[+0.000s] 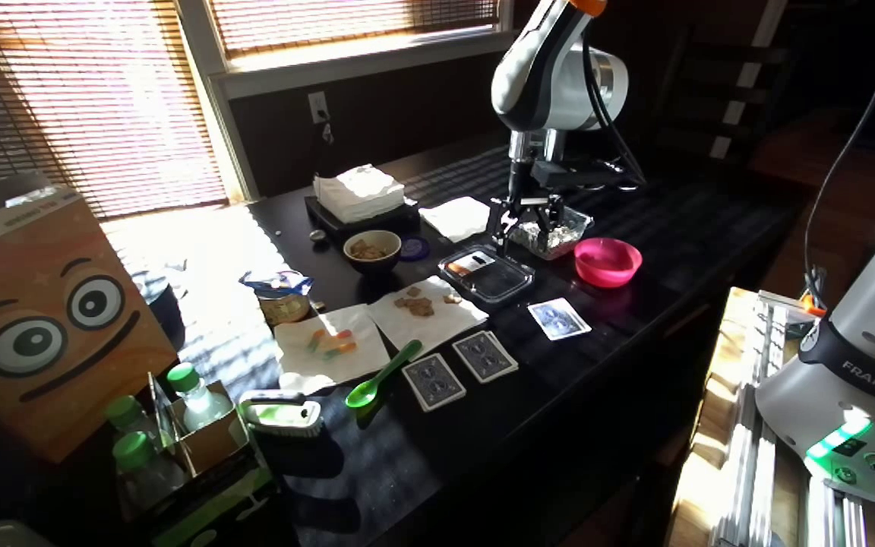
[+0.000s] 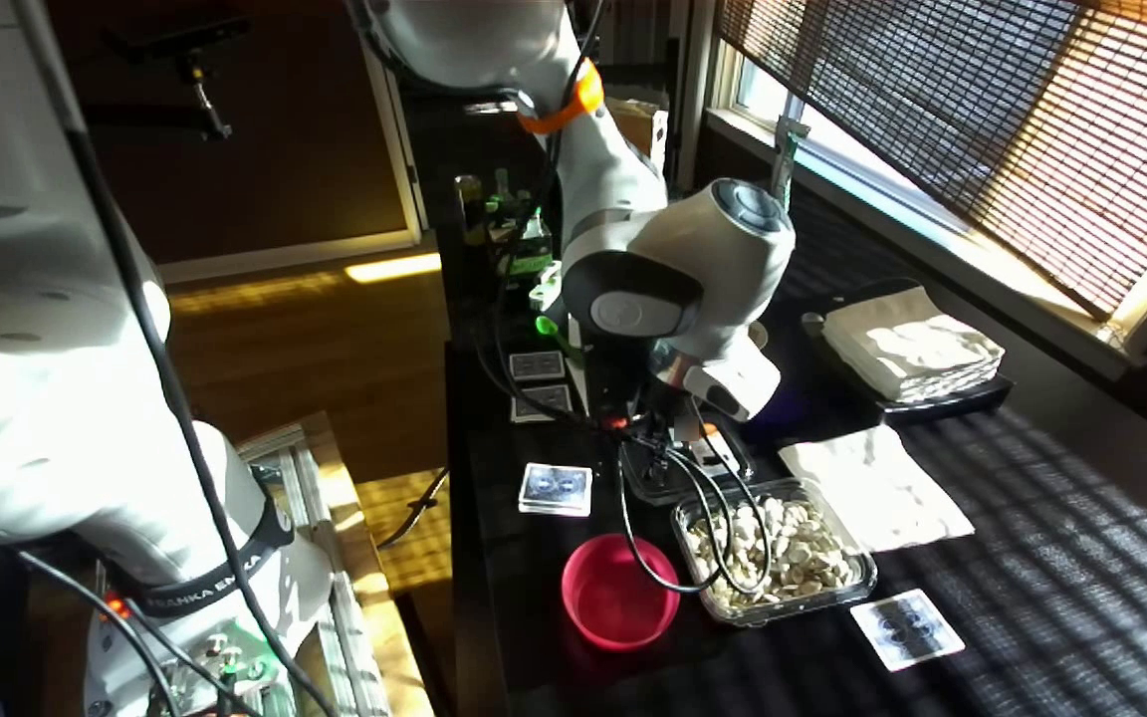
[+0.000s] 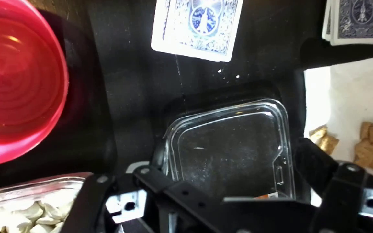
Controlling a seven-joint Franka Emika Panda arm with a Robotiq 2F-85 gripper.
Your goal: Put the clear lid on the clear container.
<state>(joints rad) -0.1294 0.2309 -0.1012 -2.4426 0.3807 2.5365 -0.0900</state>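
Clear lid (image 1: 500,279) lies on worktop (image 1: 392,456), just beside clear container (image 2: 807,601) holding pale pieces (image 2: 814,548). Lid is probably light, slippery, thin and springy; strong squeeze may buckle or crack it. Better hold seems opposite side edges, near middle. End effector (image 3: 231,154) stands spread wide, astride lid, nothing grasped. Pink bowl (image 1: 608,279) sits next to container.
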